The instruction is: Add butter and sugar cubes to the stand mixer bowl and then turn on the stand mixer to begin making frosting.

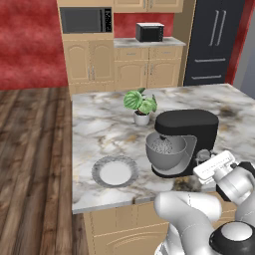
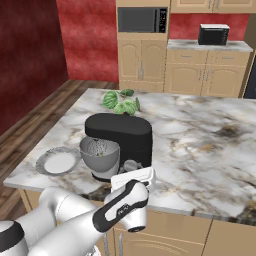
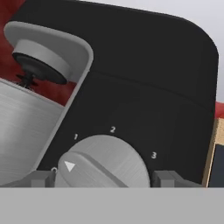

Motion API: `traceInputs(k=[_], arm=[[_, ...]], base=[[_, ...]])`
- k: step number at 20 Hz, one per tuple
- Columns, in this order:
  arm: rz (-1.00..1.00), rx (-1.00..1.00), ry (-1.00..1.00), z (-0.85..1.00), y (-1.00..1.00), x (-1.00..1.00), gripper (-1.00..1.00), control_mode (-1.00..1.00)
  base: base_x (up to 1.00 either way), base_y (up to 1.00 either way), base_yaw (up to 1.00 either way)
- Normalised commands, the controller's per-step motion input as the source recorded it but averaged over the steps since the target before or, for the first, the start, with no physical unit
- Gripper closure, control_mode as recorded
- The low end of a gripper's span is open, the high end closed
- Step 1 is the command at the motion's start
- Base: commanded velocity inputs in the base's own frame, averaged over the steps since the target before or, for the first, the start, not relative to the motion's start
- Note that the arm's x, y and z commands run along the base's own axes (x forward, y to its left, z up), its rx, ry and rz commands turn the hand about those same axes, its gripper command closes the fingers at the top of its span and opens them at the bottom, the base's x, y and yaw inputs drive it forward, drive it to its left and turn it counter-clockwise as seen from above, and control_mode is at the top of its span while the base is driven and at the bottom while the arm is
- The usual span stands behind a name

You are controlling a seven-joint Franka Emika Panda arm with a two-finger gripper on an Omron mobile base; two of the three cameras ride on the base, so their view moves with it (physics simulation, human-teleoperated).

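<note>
I see the stand mixer (image 1: 191,130) standing on the marble counter (image 1: 99,124) near its front edge, glossy black, with the stand mixer bowl (image 1: 166,151) seated under its head on the side toward the plate. The white plate (image 1: 115,172) with the grey scalloped rim lies on the counter just beside the bowl, apart from it, and its surface looks bare to me. Behind the mixer stands a small potted plant (image 1: 140,105) in a white pot. From the left base view the arm reaches up to the mixer's near side, and the gripper (image 1: 209,160) is at the level of the grey knob. In the hand view the knob (image 3: 105,162) is very close — it sits between the two fingers (image 3: 39,178), one tip on each side of it, so the fingers are apart with the knob in the gap; I cannot tell if the tips touch it. The white arrow on the knob points toward the lower left, near the lowest mark, and the numbers 1, 2 and 3 run in an arc above it. The grey wall of the bowl shows at the left of this view. Inside the bowl I see the mixer's wire whisk, hanging from the head.
</note>
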Motion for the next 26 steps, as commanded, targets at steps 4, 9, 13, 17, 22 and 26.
traceInputs(k=[4, 9, 13, 17, 22, 26], arm=[[0.00, 0.00, 0.00, 0.00, 0.11, 0.03, 1.00, -1.00], [0.00, 0.00, 0.00, 0.00, 0.00, 0.00, 1.00, -1.00], [-0.01, 0.00, 0.03, 0.00, 0.00, 0.00, 1.00, -1.00], [-0.04, 0.00, 0.08, 0.03, 0.02, 0.00, 1.00, -1.00], [-0.06, 0.00, 0.12, 0.14, 0.09, 0.00, 1.00, -1.00], [-0.07, 0.00, 0.13, 0.08, 0.20, 0.07, 1.00, -1.00]], base=[[0.00, 0.00, 0.00], [0.00, 0.00, 0.00], [0.00, 0.00, 0.00], [0.00, 0.00, 0.00], [0.00, 0.00, 0.00], [0.00, 0.00, 0.00]])
